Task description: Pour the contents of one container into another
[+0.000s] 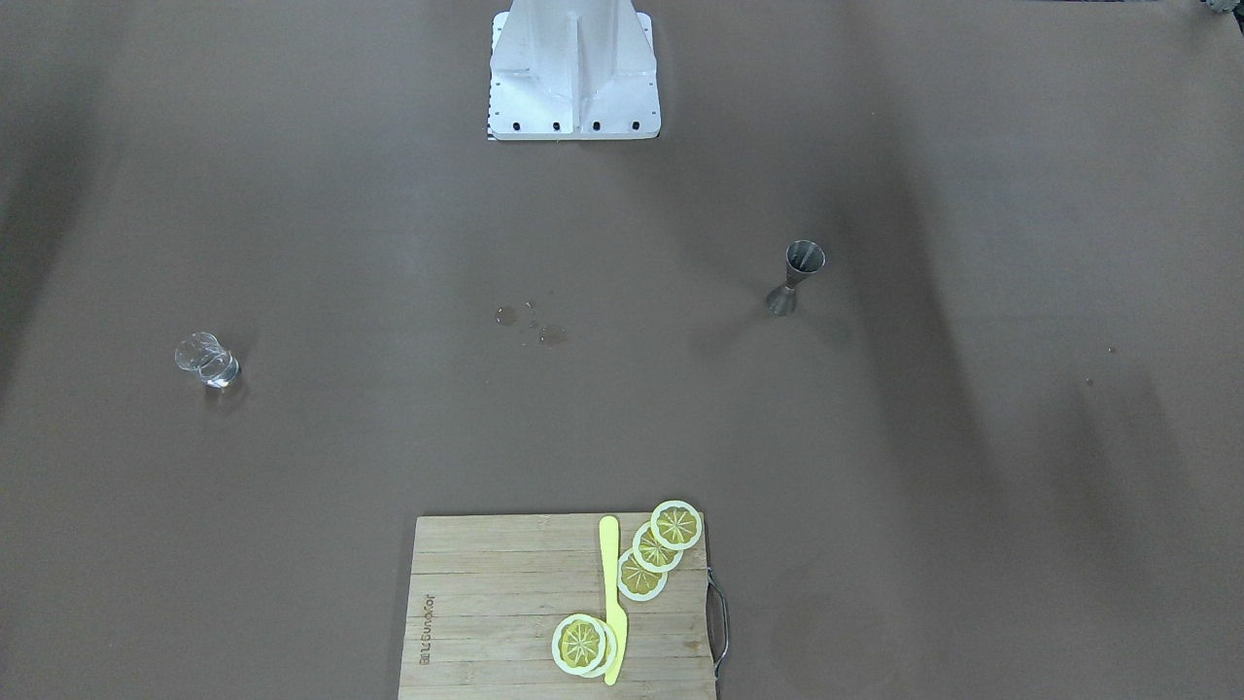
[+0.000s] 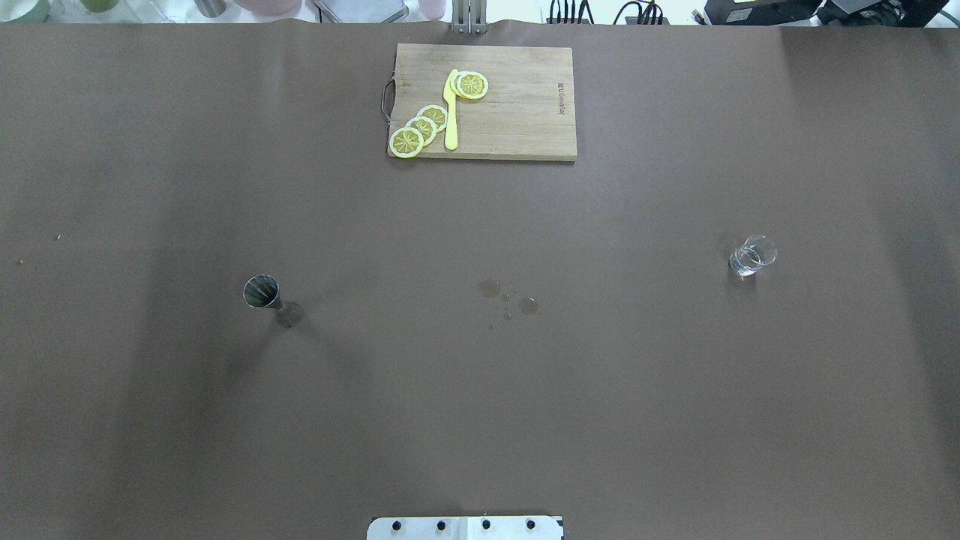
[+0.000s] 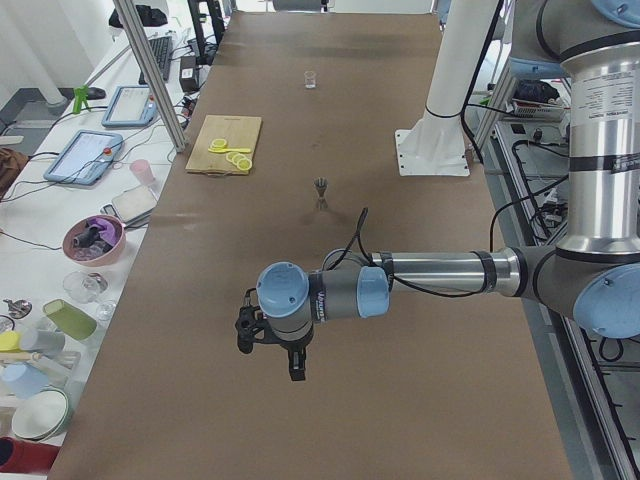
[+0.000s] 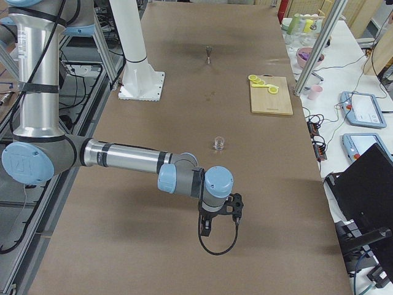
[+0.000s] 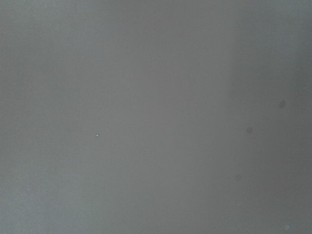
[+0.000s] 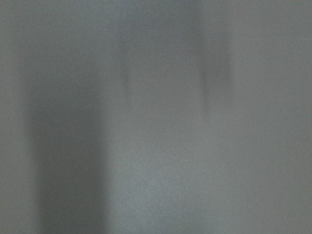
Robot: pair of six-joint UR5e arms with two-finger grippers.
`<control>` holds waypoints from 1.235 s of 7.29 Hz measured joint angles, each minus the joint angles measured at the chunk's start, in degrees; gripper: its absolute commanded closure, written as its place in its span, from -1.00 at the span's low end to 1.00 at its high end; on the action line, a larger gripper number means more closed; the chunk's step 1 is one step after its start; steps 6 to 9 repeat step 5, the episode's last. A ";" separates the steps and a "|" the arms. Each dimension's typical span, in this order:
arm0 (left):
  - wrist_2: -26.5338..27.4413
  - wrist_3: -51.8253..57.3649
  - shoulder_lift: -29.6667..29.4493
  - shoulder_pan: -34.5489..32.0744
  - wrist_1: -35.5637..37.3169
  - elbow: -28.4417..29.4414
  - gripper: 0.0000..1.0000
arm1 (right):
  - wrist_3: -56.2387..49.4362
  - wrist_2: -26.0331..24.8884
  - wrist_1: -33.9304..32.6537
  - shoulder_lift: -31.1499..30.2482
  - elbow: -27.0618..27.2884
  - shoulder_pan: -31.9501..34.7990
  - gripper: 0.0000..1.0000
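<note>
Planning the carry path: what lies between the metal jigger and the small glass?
Only a few wet spots, roughly midway between jigger and glass; the table is otherwise bare there, per the overhead view.

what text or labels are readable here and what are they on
Nothing can be quoted with confidence.
Cutting board: burnt-in brand mark along one short edge, too blurred to read.
Left arm: lettering near the wrist, too small to read.
Jigger and shot glass: no markings visible.
</note>
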 measured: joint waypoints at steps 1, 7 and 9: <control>-0.04 0.00 -0.01 -0.02 0.00 0.06 -0.96 | 0.00 0.02 0.00 0.00 0.01 0.00 -1.00; -0.16 -0.04 -0.37 0.04 0.30 0.97 -0.96 | 0.06 0.02 -0.08 -0.05 -0.13 0.00 -1.00; -0.16 -0.04 -0.37 0.04 0.30 0.97 -0.96 | 0.06 0.02 -0.08 -0.05 -0.13 0.00 -1.00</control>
